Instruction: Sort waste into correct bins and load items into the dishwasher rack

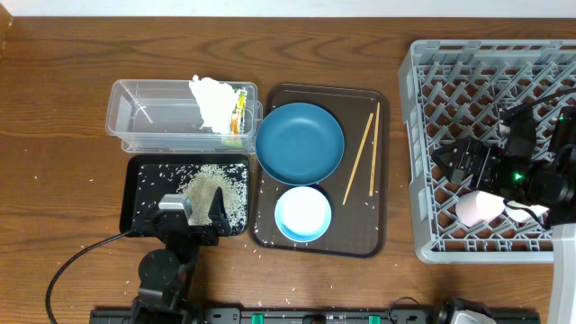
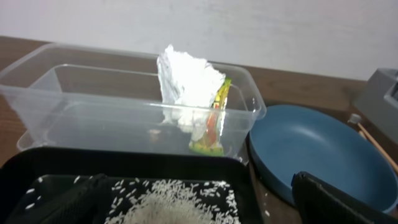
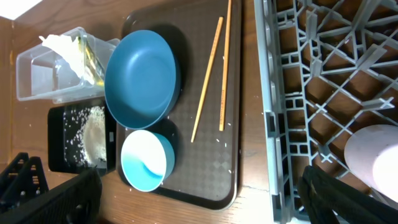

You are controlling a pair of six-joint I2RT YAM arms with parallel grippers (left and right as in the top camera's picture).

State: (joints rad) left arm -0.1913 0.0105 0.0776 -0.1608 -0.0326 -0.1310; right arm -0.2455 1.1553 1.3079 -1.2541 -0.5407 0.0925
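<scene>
The clear tub (image 1: pixel 153 112) holds the white tissue (image 1: pixel 211 99) and the snack wrapper (image 1: pixel 238 112) at its right end; both also show in the left wrist view, tissue (image 2: pixel 186 87) and wrapper (image 2: pixel 214 121). The black tray (image 1: pixel 144 175) holds a pile of rice (image 1: pixel 216 189). My left gripper (image 1: pixel 184 211) is open and empty over the tray's front edge. The blue plate (image 1: pixel 300 142), white bowl (image 1: pixel 302 214) and two chopsticks (image 1: pixel 360 169) lie on the brown tray. My right gripper (image 1: pixel 461 162) is open and empty over the grey rack (image 1: pixel 423 135), where the pink cup (image 1: pixel 477 207) lies.
The brown serving tray (image 1: pixel 360 234) sits between the bins and the rack. A white object (image 1: pixel 531 213) lies beside the pink cup, partly hidden by my right arm. Stray rice grains dot the table near the black tray. A black cable (image 1: pixel 72 261) runs at the front left.
</scene>
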